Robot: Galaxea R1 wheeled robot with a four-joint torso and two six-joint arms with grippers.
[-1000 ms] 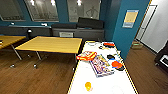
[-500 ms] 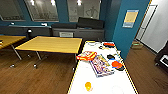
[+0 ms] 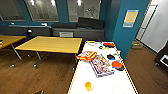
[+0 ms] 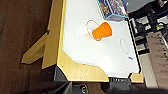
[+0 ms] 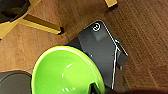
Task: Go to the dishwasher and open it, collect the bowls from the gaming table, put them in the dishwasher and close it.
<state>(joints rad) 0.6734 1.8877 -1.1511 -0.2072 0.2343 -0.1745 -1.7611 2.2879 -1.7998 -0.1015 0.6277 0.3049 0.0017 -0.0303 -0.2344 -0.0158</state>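
The gaming table [image 3: 110,82] stands right in front of me, white-topped with yellow edges, and reaches away from me. On it lie an upright orange cup [image 3: 88,85], a red box [image 3: 86,55], a colourful game box [image 3: 101,65], and round red-orange dishes [image 3: 117,64] and black ones [image 3: 110,57] near its right edge. The left wrist view looks down on the table's near end [image 4: 82,50] and the orange cup [image 4: 102,30]. A bright green bowl [image 5: 65,72] hangs over the wooden floor in my right gripper [image 5: 93,88]. The dishwasher is out of view.
Yellow-topped tables [image 3: 52,44] stand to the left on a wooden floor, with a dark bench [image 3: 77,31] behind them. A teal pillar [image 3: 127,27] rises beyond the gaming table's far right. My own dark base [image 5: 100,47] lies under the green bowl, near a yellow table leg [image 5: 40,23].
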